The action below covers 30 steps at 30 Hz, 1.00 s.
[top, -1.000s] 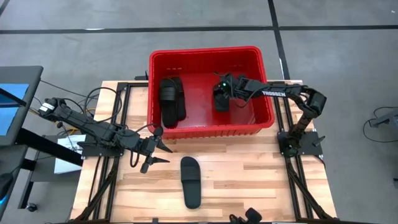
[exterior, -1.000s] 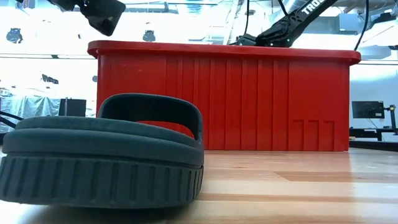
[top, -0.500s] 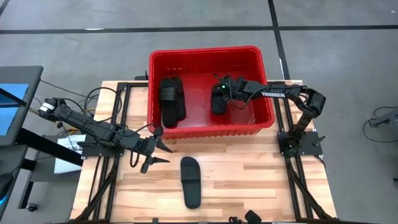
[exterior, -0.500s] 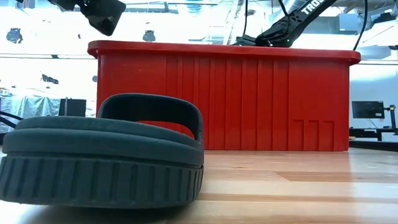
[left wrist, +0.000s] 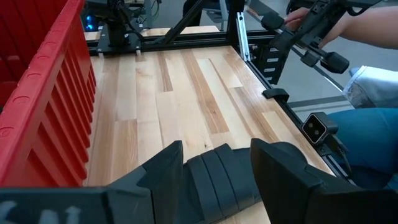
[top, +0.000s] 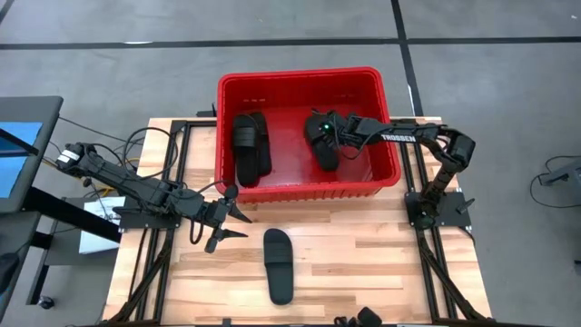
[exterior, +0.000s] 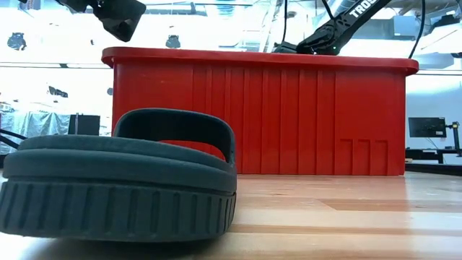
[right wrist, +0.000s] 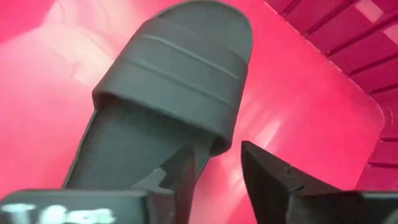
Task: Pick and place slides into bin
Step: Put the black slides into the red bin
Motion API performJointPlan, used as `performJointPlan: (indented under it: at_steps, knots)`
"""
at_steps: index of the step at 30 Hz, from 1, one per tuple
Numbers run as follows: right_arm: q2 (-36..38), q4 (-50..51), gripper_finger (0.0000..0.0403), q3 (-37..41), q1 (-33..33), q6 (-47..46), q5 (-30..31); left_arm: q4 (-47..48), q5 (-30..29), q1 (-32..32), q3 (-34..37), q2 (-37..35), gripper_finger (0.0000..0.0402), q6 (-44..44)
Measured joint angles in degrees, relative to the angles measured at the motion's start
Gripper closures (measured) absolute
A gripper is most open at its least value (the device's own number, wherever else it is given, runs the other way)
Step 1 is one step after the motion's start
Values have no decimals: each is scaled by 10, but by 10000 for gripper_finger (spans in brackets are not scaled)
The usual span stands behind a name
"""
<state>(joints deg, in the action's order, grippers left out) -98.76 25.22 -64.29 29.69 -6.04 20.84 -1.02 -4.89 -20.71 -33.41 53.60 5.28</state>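
Observation:
The red bin (top: 388, 173) stands at the table's far middle. Two black slides (top: 251, 145) lie together on its floor at the left. A third slide (right wrist: 168, 93) lies sole-down on the floor at the right, also seen from above (top: 322, 141). My right gripper (right wrist: 217, 171) is open just above that slide's heel half. Another slide (top: 279, 265) rests flat on the table in front of the bin. My left gripper (top: 225, 223) hovers open to the left of it, and the slide shows ahead between its fingers (left wrist: 217, 180). My right gripper reaches slanting down into the bin from the table's right. One finger (right wrist: 181, 169) stands at the slide's side edge (right wrist: 208, 146) just behind the strap, and I cannot tell whether it touches. The slide lies flat on the bin floor.
The bin's walls (exterior: 260, 115) rise high around my right gripper. Bare wooden tabletop (top: 363, 245) lies to the right of the loose slide. A person (left wrist: 367, 118) sits beyond the table's near edge, with handles in hand (left wrist: 311, 25).
My right gripper has opened and let go of the slide inside the bin. The slide has settled flat on the bin floor and now lies slantwise, its toe end swung toward the table's left. My left arm has kept still.

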Motion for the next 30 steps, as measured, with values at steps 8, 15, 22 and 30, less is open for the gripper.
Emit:
performJointPlan:
  at_steps: [8,15,22,30]
  knots:
    - [0,-13,233,-2,0,5,2,0,0,0,0,0,223,0]
    - [3,33,232,-52,-5,30,2,0,0,0,0,0,223,1]
    - [3,148,237,-139,-12,46,6,0,0,0,0,0,223,1]
    - [3,262,239,-241,-26,50,48,0,0,0,0,0,223,0]
